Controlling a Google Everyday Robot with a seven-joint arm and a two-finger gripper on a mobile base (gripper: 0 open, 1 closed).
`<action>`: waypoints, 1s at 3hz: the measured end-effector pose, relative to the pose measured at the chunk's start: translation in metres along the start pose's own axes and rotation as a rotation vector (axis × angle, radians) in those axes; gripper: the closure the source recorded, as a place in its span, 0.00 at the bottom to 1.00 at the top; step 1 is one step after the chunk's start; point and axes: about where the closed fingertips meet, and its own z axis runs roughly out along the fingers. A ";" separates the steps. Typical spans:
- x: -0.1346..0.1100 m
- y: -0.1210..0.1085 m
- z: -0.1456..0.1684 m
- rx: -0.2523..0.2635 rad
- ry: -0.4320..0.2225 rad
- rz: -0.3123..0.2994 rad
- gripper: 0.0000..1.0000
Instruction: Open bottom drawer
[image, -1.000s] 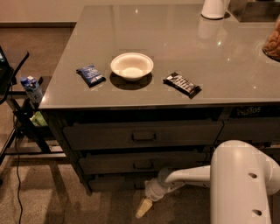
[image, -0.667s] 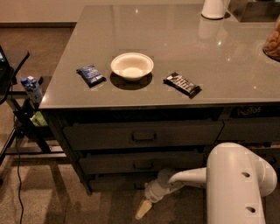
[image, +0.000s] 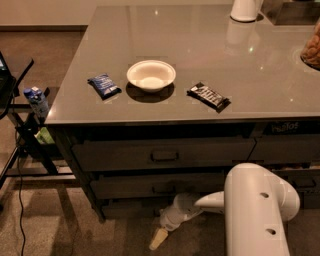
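Note:
The bottom drawer (image: 131, 208) is the low dark front under two taller drawers (image: 165, 155) of the left stack, and it looks closed. Its handle is hidden behind my wrist. My gripper (image: 159, 239) hangs low in front of that drawer, near the floor, pointing down and to the left. My white arm (image: 256, 210) reaches in from the lower right and covers the drawer's right part.
On the grey countertop (image: 200, 45) lie a white bowl (image: 151, 75), a blue packet (image: 104, 85) and a dark snack bar (image: 208, 96). A white jug (image: 245, 9) stands at the back. A black stand (image: 25, 142) with a blue bottle (image: 37, 101) is at the left. Another drawer stack (image: 287, 148) is on the right.
My large white arm link has shifted left and now leaves more of the lower right clear. The gripper stays at about the same low spot before the bottom drawer.

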 end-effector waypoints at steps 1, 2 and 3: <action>0.002 -0.005 0.015 -0.011 0.009 -0.008 0.00; 0.005 -0.007 0.026 -0.019 0.029 -0.021 0.00; 0.011 -0.006 0.037 -0.040 0.058 -0.029 0.00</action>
